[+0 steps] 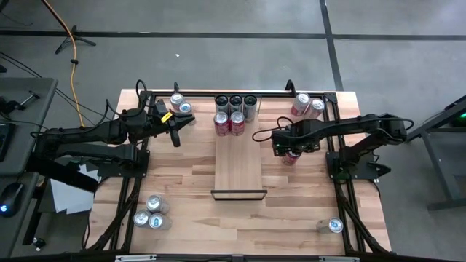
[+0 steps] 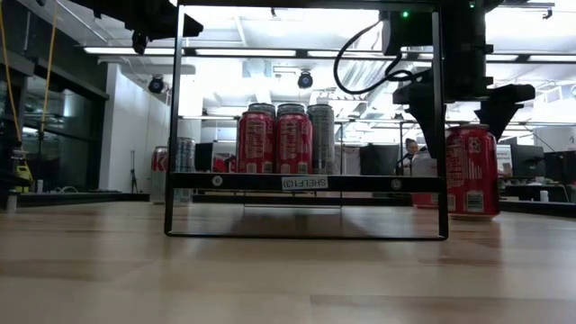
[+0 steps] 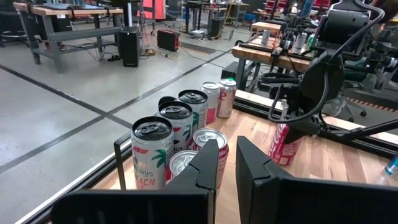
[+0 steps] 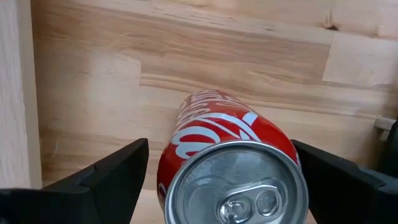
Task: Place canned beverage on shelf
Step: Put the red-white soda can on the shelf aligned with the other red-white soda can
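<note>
Red-painted aluminium, glossy and cylindrical, is straddled by the right gripper [image 4: 217, 180]: the upright red can [image 4: 230, 168] stands between wide-open fingers that are not yet closed on it. A centred, level squeeze on the smooth wall is advised before lifting, since thin metal dents and slips. At nine o'clock of the can in the high view lies the shelf [image 1: 238, 164], a pale, smooth plank on the butcher-block counter [image 1: 182, 175]. Five cans [image 1: 234, 113] are already ranged at its twelve o'clock end. Farther off, the left gripper [image 1: 175, 135] waits, closed and empty.
</note>
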Robot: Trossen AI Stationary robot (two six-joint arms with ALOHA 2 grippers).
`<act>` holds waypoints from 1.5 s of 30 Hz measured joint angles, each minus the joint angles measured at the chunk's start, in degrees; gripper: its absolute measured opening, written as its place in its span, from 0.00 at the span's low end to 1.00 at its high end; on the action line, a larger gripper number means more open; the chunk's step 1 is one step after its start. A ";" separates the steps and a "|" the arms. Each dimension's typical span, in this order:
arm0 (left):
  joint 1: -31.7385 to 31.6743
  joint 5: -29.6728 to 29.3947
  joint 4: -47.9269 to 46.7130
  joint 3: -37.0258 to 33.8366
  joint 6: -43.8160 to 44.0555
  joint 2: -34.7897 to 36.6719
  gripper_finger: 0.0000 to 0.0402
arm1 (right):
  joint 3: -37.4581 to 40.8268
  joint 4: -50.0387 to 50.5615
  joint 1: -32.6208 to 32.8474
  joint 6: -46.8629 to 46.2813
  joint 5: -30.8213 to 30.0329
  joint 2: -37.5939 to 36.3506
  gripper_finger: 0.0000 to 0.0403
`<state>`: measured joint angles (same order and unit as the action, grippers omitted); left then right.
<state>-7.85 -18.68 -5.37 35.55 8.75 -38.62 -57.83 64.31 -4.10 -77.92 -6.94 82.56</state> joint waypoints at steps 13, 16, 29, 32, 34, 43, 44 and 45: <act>0.01 0.04 0.00 0.00 0.00 -0.01 0.01 | -0.07 0.54 -2.10 28.46 2.58 -0.07 0.72; 0.01 0.04 0.00 0.00 0.02 0.01 0.01 | -0.12 0.38 -3.22 44.18 3.27 -0.11 0.72; 0.00 0.04 0.00 0.00 0.20 0.01 0.01 | -0.06 -3.17 -4.11 88.56 3.49 -0.11 0.77; 0.01 0.04 0.00 0.00 0.65 0.01 0.01 | -0.03 -3.56 -4.11 88.92 3.55 -0.04 0.78; 0.00 0.07 0.00 0.00 1.16 0.01 0.01 | -0.03 -3.74 -4.11 88.93 3.52 -0.04 0.78; -0.01 0.07 0.00 0.00 1.19 0.01 0.01 | 0.01 -5.18 -4.11 80.89 3.18 -0.02 0.79; -0.01 0.07 0.01 0.00 1.19 0.01 0.01 | 0.01 -5.31 -4.11 80.42 3.15 -0.02 0.79; 0.00 0.05 0.00 0.00 1.19 -0.01 0.01 | 0.01 -5.44 -4.11 80.36 3.13 -0.02 0.79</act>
<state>-7.85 -18.62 -5.37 35.55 9.93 -38.63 -57.82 58.86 -8.21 2.44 -3.81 82.54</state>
